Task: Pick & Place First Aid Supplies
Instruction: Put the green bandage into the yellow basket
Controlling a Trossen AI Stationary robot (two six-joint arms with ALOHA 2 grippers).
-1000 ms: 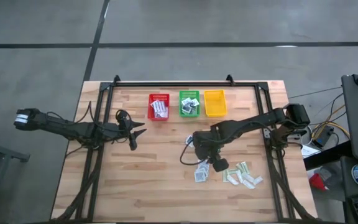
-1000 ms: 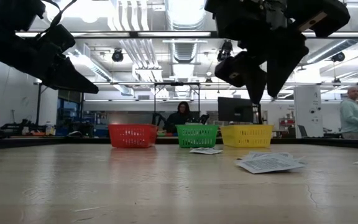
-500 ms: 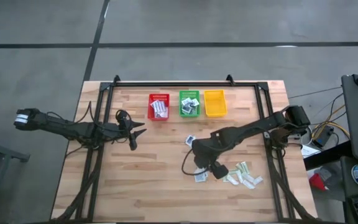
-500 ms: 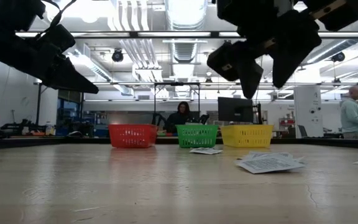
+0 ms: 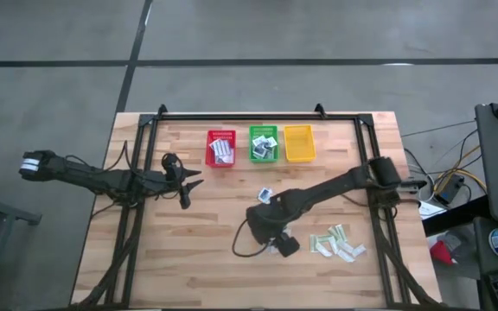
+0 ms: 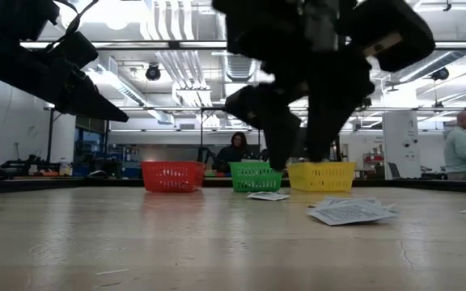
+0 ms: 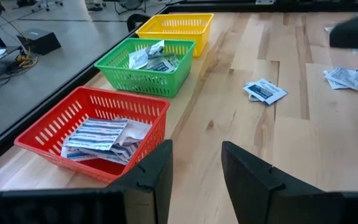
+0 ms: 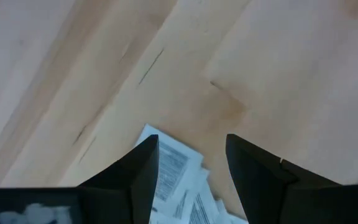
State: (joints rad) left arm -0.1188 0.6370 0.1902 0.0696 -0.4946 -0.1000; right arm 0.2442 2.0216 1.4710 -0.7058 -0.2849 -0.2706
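Observation:
My right gripper (image 5: 282,244) (image 8: 190,168) is open and points down over a small heap of white printed packets (image 8: 174,167) on the table's near right part; its fingers stand on either side above the top packet's corner, apart from it. In the low view this gripper (image 6: 298,158) hangs above the table top. Pale green-beige strips (image 5: 337,242) lie flat to the right of it. One square white-blue packet (image 5: 264,195) (image 7: 265,91) lies alone nearer the baskets. My left gripper (image 5: 185,183) (image 7: 195,168) waits open at the table's left.
Along the far edge stand a red basket (image 5: 221,148) with oblong striped packets, a green basket (image 5: 264,144) with square packets and a yellow basket (image 5: 299,143). A black frame (image 5: 240,115) runs round the table. Bare wood lies between the arms. People show in the room behind.
My right gripper has moved toward the table's left and near edge and come lower, from beside the strips to above the white packets, staying open. The packets have not moved. The left arm has kept still.

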